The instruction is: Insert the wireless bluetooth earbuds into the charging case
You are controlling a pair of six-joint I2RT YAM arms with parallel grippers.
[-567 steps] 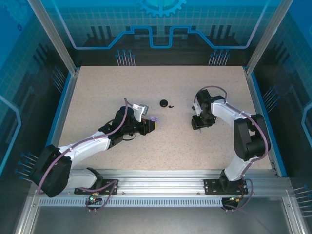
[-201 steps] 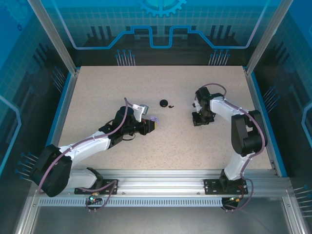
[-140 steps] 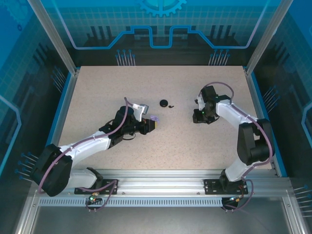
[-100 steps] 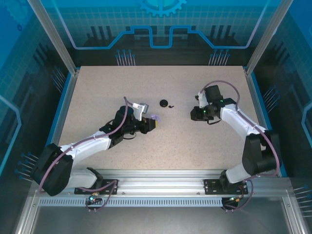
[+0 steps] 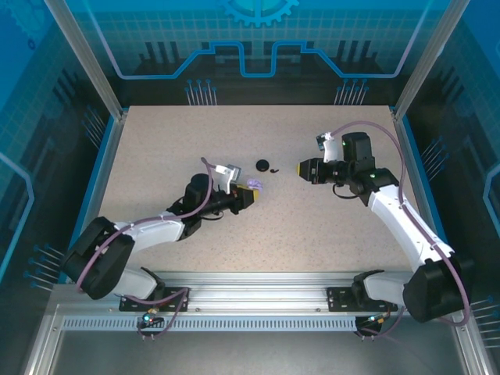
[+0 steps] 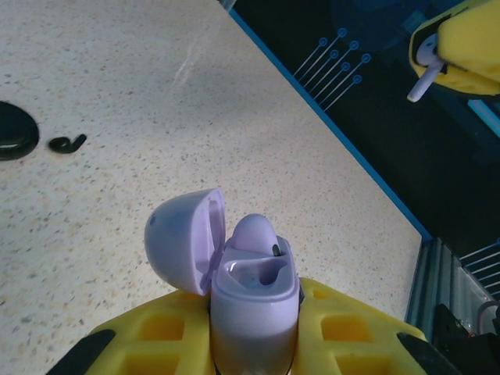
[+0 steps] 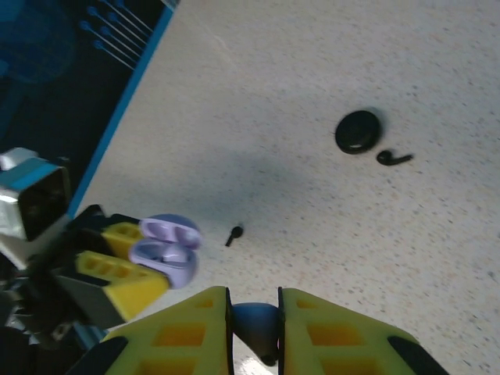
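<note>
My left gripper (image 6: 254, 322) is shut on the base of the lavender charging case (image 6: 254, 301). Its lid (image 6: 183, 242) is hinged open to the left. One lavender earbud (image 6: 254, 232) sits in the far socket, and the near socket is bare. In the top view this gripper (image 5: 248, 197) holds the case (image 5: 252, 184) mid-table. My right gripper (image 7: 255, 301) is shut on a second lavender earbud (image 7: 256, 324). It hovers right of the case (image 7: 166, 251), tips (image 5: 301, 168) pointing left. From the left wrist, the earbud's stem (image 6: 422, 82) sticks out of the right gripper.
A closed black round case (image 5: 263, 165) lies on the table between the grippers, with a black earbud (image 5: 276, 171) beside it. Another black earbud (image 7: 233, 235) lies on the table near the lavender case. A blue rim (image 5: 410, 172) borders the table.
The right arm has lifted off the table and swung left, turning its gripper toward the left one. The left gripper has shifted slightly right with the case.
</note>
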